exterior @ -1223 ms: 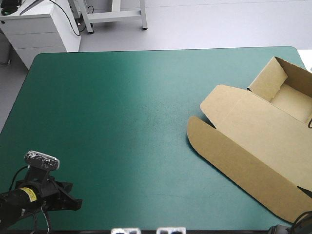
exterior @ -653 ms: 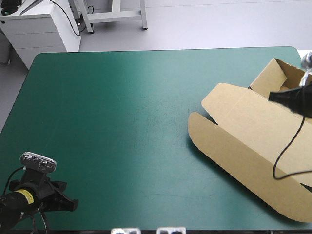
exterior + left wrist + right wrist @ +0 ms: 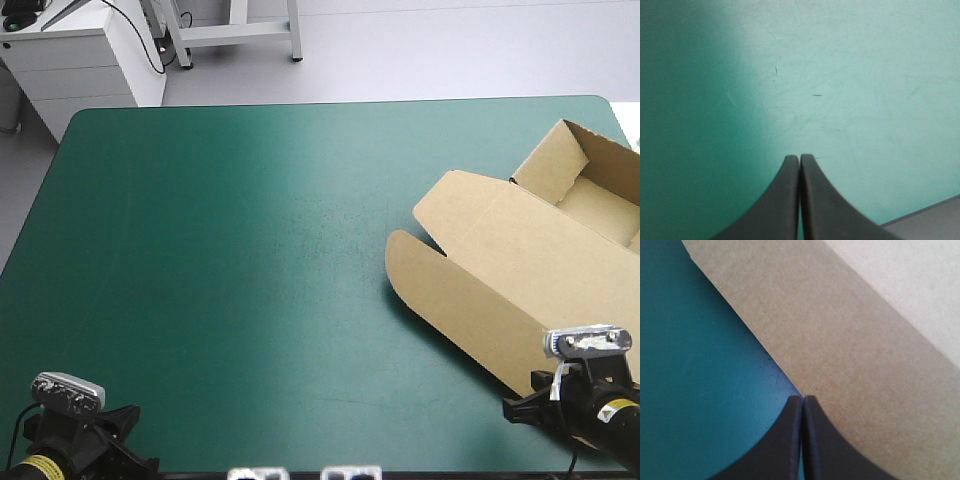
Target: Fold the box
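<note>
— Where's the box (image 3: pixel 520 270) from where you stand?

— Right by the right tool (image 3: pixel 803 397). It lies on the worktop (image 3: pixel 250 250), stretching ahead of that tool and off to its side. The walled tray (image 3: pixel 600 190) is at the end farthest from the tool, open upward. The lid (image 3: pixel 500 250) is flat between the two.

— Is that tool holding it?

— Not that I can see. Its black fingers (image 3: pixel 830 450) are pressed together into a point. The tip sits just where the brown board's long edge meets the teal-green cover (image 3: pixel 690 390). There is board to one side of the tip and bare cover to the other.

— And the left tool (image 3: pixel 799 157)?

— Its fingers are together as well, with nothing between them. It is low at the near corner, well apart from the box. Only scuffed teal-green cover lies ahead of it.
</note>
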`<state>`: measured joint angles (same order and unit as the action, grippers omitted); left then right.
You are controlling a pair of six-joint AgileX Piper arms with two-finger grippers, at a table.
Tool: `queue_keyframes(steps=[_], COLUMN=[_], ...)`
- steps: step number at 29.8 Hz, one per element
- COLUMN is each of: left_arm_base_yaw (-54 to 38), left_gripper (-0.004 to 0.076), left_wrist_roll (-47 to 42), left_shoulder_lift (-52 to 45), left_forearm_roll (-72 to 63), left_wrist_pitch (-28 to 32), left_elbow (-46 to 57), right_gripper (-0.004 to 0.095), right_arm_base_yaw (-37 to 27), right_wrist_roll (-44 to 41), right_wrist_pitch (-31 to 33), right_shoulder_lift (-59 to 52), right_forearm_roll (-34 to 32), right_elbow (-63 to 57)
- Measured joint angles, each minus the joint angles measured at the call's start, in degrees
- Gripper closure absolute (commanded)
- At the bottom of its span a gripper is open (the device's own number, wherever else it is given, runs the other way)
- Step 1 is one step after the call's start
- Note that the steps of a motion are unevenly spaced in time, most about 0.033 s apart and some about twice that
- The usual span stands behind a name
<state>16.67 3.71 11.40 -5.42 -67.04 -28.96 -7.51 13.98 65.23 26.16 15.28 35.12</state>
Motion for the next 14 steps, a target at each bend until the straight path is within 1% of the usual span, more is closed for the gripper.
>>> queue_keyframes(steps=[4,8,14], left_arm_base_yaw=[0.0,0.0,0.0], left_gripper=[0.0732,0.0732,0.0732], left_wrist_roll=[0.0,0.0,0.0], left_shoulder_lift=[-0.2,-0.4,-0.4], left_forearm_roll=[0.0,-0.1,-0.2], left_wrist_pitch=[0.0,0.0,0.0], left_elbow=[0.0,0.0,0.0], right_gripper=[0.0928,0.0928,0.0928], right_arm_base_yaw=[0.0,0.0,0.0], right_wrist_roll=[0.6,0.9,1.0], right_wrist_pitch=[-2.2,-2.5,-2.6], right_shoulder_lift=[-5.5,-9.8,-12.5], right_forearm_roll=[0.0,0.0,-0.1], right_elbow=[-4.8,-7.6,-8.7])
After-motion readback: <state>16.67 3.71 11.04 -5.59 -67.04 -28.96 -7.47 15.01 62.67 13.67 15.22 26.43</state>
